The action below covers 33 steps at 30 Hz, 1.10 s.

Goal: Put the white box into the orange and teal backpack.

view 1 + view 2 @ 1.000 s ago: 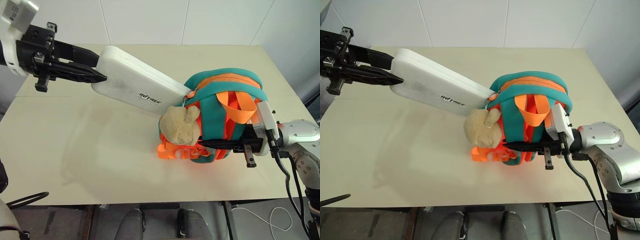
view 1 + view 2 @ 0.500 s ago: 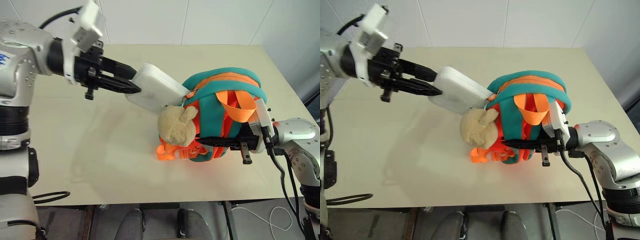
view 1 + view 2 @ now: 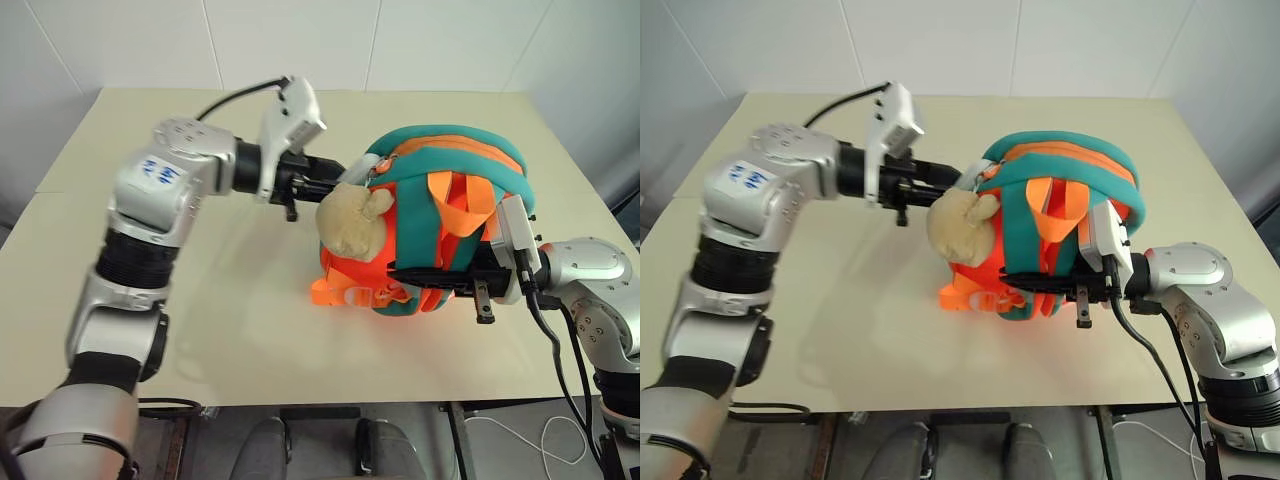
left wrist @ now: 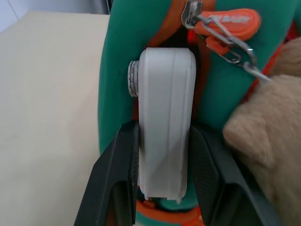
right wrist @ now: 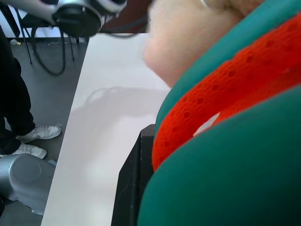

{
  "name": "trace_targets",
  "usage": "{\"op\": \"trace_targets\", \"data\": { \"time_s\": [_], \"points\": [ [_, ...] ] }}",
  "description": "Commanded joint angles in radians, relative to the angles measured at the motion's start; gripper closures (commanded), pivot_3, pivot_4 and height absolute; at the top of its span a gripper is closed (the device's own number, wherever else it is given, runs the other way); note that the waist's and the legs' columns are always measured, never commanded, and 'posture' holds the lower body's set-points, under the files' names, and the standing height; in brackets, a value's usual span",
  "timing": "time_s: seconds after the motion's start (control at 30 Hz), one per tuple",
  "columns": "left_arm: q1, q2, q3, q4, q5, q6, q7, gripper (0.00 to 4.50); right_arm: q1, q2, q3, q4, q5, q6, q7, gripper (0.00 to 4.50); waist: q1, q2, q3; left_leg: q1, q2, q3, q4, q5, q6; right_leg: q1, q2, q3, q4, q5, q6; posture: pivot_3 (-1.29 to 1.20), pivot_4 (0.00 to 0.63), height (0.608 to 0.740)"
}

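The orange and teal backpack point(image 3: 450, 190) lies on the table with its opening toward my left arm, and a beige plush toy point(image 3: 350, 220) hangs at the zipper. The white box point(image 4: 167, 141) is edge-on between the black fingers of my left gripper point(image 3: 325, 185), which is shut on it. Its far end sits inside the backpack's opening, so most of the box is hidden. My right gripper point(image 3: 425, 278) is shut on the backpack's lower near edge, and one finger point(image 5: 134, 188) lies against the orange mesh.
The beige table point(image 3: 200, 330) has bare room to the left of and in front of the backpack. A person's legs and white shoes point(image 5: 28, 141) stand on the floor beyond the table's edge. Cables point(image 3: 570, 400) hang by my right arm.
My left arm has swung right and down, pushing the white box into the backpack until little of it shows. The right gripper has stayed put on the backpack.
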Motion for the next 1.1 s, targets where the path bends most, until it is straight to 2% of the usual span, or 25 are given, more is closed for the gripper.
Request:
{"op": "trace_targets", "data": {
  "time_s": [0.03,0.17,0.27,0.33,0.6,0.63,0.83,0.97,1.1],
  "points": [
    [0.014,-0.028,-0.002,-0.035,0.022,-0.001,0.060,3.29,-0.006,0.004,-0.006,-0.032,0.005,-0.013,-0.011,4.50,-0.001,0.000,0.000,0.000,0.000,0.000,0.000,0.000,0.000,0.000,0.000,0.000,0.000,0.000,0.000,0.00,0.150,0.740],
    [0.024,-0.058,-0.014,-0.039,0.024,0.000,0.080,3.30,-0.008,0.006,-0.002,-0.033,0.004,-0.013,-0.017,4.50,-0.001,0.000,0.000,0.000,0.000,0.000,0.000,0.000,0.000,0.000,0.000,0.000,0.000,0.000,0.000,0.00,0.150,0.740],
    [0.024,-0.046,-0.039,-0.047,0.031,-0.007,0.052,3.30,-0.013,0.008,0.000,-0.032,0.003,-0.012,-0.023,4.50,0.000,0.000,0.000,0.000,0.000,0.000,0.000,0.000,0.000,0.000,0.000,0.000,0.000,0.000,0.000,0.00,0.150,0.740],
    [0.018,-0.022,-0.052,-0.051,0.019,0.015,0.012,2.57,-0.013,0.007,0.001,-0.032,0.003,-0.012,-0.024,4.50,-0.001,0.000,0.000,0.000,0.000,0.000,0.000,0.000,0.000,0.001,0.000,0.000,0.000,0.000,0.000,0.00,0.150,0.740],
    [-0.009,0.051,-0.016,-0.047,0.028,-0.006,-0.014,0.20,-0.023,0.007,0.013,-0.019,-0.005,-0.018,-0.028,4.50,-0.004,0.000,0.000,0.000,0.000,0.000,0.000,0.000,0.000,0.000,0.000,0.000,-0.001,0.000,0.000,0.00,0.150,0.740],
    [-0.010,0.063,-0.013,-0.047,0.029,-0.010,-0.019,0.06,-0.025,0.008,0.014,-0.017,-0.007,-0.019,-0.027,4.50,-0.005,0.000,0.000,0.000,0.000,0.000,0.000,0.000,0.000,0.000,0.000,0.000,-0.001,0.000,0.000,0.00,0.150,0.740],
    [-0.016,0.148,0.036,-0.054,0.016,-0.061,-0.069,0.06,-0.032,0.007,0.015,-0.011,-0.015,-0.018,-0.022,4.50,-0.004,0.000,0.000,0.000,0.000,0.000,0.000,0.000,0.000,0.000,0.000,0.000,-0.001,0.000,0.000,0.00,0.150,0.740],
    [0.008,0.181,0.129,-0.114,-0.079,-0.051,-0.119,0.06,-0.031,0.007,0.014,-0.012,-0.019,-0.018,-0.022,4.50,-0.004,0.000,0.000,0.000,0.000,0.000,-0.002,0.000,0.000,0.000,0.000,0.000,-0.002,0.000,0.000,0.00,0.150,0.740],
    [0.061,0.283,0.278,-0.188,-0.255,0.071,-0.206,0.06,-0.025,0.004,0.010,-0.019,-0.018,-0.014,-0.025,4.50,-0.011,0.000,0.000,0.000,0.000,0.001,-0.002,0.000,0.000,-0.001,0.000,0.000,-0.002,0.000,0.000,0.00,0.150,0.740]
  ]
}}
